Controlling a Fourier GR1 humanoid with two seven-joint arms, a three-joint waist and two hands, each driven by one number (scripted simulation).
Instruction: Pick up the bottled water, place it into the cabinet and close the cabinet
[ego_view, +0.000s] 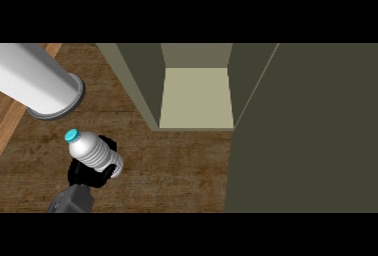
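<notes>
The bottled water (91, 149) is a silvery ribbed bottle with a teal cap, tilted so the cap points up-left, over the brown wooden counter (177, 170) at the lower left. My left hand (87, 175) is shut on it, black fingers curled round its lower half. The olive cabinet (136, 82) stands to the upper right of the bottle. It is open, showing a pale shelf floor (196, 97) with nothing on it. Its door (303, 130) fills the right side of the view. My right hand does not show.
A large white cylinder (37, 82) with a grey rim reaches in from the upper left, just above the bottle. A light wooden strip (10, 122) borders the counter at the far left. Bare counter lies between the bottle and the cabinet's front.
</notes>
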